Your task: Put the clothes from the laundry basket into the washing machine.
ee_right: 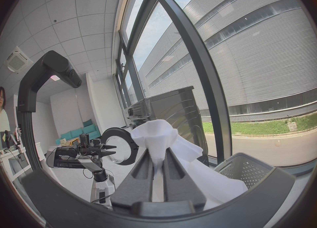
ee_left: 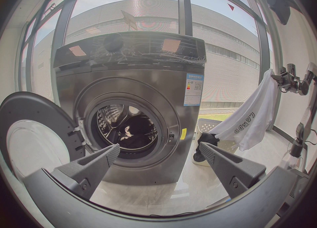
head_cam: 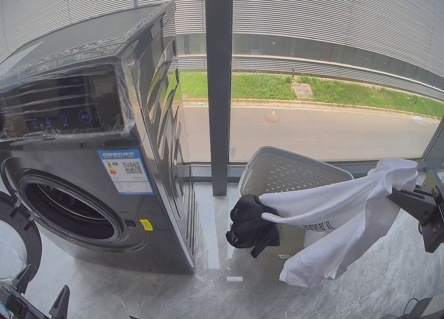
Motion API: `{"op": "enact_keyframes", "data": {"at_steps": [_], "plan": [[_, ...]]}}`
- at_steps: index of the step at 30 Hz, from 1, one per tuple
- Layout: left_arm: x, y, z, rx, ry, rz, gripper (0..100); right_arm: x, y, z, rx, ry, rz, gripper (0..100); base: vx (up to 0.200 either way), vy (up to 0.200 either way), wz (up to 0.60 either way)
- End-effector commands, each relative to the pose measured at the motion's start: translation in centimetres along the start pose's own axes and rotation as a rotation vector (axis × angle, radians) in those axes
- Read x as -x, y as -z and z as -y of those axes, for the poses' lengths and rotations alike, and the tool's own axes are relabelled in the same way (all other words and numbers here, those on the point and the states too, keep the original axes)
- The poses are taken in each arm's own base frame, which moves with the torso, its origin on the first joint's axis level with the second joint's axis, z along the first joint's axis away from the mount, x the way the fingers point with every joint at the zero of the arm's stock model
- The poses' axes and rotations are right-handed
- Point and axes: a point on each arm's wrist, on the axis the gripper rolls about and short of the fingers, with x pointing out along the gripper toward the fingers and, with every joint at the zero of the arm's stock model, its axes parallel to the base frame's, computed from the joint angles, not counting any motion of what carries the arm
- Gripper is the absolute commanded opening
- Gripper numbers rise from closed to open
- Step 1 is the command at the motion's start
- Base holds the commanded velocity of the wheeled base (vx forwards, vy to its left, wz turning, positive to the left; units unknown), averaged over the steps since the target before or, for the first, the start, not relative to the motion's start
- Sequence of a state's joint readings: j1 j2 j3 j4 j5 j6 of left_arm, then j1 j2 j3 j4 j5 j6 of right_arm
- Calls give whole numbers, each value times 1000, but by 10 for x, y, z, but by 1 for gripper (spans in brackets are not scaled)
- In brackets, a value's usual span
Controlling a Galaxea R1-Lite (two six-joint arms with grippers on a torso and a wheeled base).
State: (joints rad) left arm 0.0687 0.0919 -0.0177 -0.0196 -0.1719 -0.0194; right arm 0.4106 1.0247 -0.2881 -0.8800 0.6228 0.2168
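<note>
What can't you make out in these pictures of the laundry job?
Basket inside: head view, shirt and black garment mostly hide it.
Drum contents: left wrist view, dark shapes, too dim to identify.
Left tool: head view, cut off by the bottom edge.

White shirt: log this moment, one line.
right hand: shut on white shirt; left hand: open; washer door: open; black garment: on basket rim
</note>
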Motion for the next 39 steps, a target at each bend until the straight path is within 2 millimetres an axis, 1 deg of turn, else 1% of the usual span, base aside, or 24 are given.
{"op": "enact_keyframes", "data": {"at_steps": [1, 3, 7, 11, 12, 13, 14, 16, 17, 20, 22, 24, 27, 28, 29, 30, 31, 32, 34, 35, 36, 37, 39], "plan": [[0, 0, 0, 1, 0, -2, 100, 0, -1, 0, 3, -16, 0, 0, -200, 0, 0], [0, 0, 0, 1, 0, -2, 100, -1, -5, -1, 9, -25, 9, 0, -200, 0, 0], [0, 0, 0, 1, 0, -2, 100, -4, -19, -1, 35, -32, 52, 0, -200, 0, 0], [0, 0, 0, 1, 0, -2, 100, -7, -38, -4, 75, -51, 106, 0, -200, 0, 0], [0, 0, 0, 1, 0, -2, 100, -7, -46, -6, 91, -56, 129, 0, -200, 0, 0], [0, 0, 0, 1, 0, -2, 100, -7, -46, -6, 91, -56, 130, 0, -200, 0, 0], [0, 0, 0, 1, 0, -1, 100, -6, -55, -10, 110, -71, 160, 0, -200, 0, 0], [0, 0, 0, 1, 0, -1, 100, -4, -58, -14, 117, -90, 176, 0, -200, 0, 0], [0, 0, 0, 1, 0, -2, 100, 0, -59, -20, 119, -110, 190, 0, -200, 0, 0], [0, 0, 0, 1, 0, -1, 100, 11, -56, -28, 91, -133, 202, 0, -200, 0, 0], [0, 0, 0, 0, -2, 1, 100, 14, -51, -30, 71, -132, 194, 0, -200, 0, 0], [0, 0, 0, 0, -7, 1, 100, 17, -38, -29, 40, -126, 162, 0, -200, 0, 0], [0, 0, 0, -1, -2, -2, 100, 16, -16, -24, -3, -111, 89, 0, 0, 0, 0], [0, 0, 0, -1, -2, -2, 100, 14, -12, -21, -14, -104, 70, 0, 0, 0, 0], [0, 0, 0, -1, 0, -2, 100, 10, -6, -18, -24, -95, 40, 0, 0, 0, 0], [0, 0, 0, 0, 0, -4, 100, 9, -4, -16, -25, -91, 32, 0, 0, 0, 0], [0, 0, 0, 1, 3, -4, 100, 0, 1, -9, -10, -76, -4, 0, 0, 0, 0], [0, 0, 0, 1, 6, -2, 100, -2, 1, -8, -5, -75, -9, 0, 0, 0, 0], [0, 0, 0, 1, 23, -1, 100, -16, 4, 2, 28, -69, -49, 0, 0, 0, 0], [1, 0, 0, 1, 30, 0, 100, -23, 2, 5, 48, -73, -53, 0, 0, 0, 0], [1, 0, 0, 1, 30, 0, 100, -23, 2, 5, 48, -73, -53, 0, 0, 0, 0], [3, 1, 0, -10, 69, 27, 100, -41, -9, 12, 100, -81, -38, 0, 0, 0, 0], [4, 1, 0, -19, 91, 41, 100, -51, -14, 16, 105, -90, -33, 0, 0, 0, 0]]}}
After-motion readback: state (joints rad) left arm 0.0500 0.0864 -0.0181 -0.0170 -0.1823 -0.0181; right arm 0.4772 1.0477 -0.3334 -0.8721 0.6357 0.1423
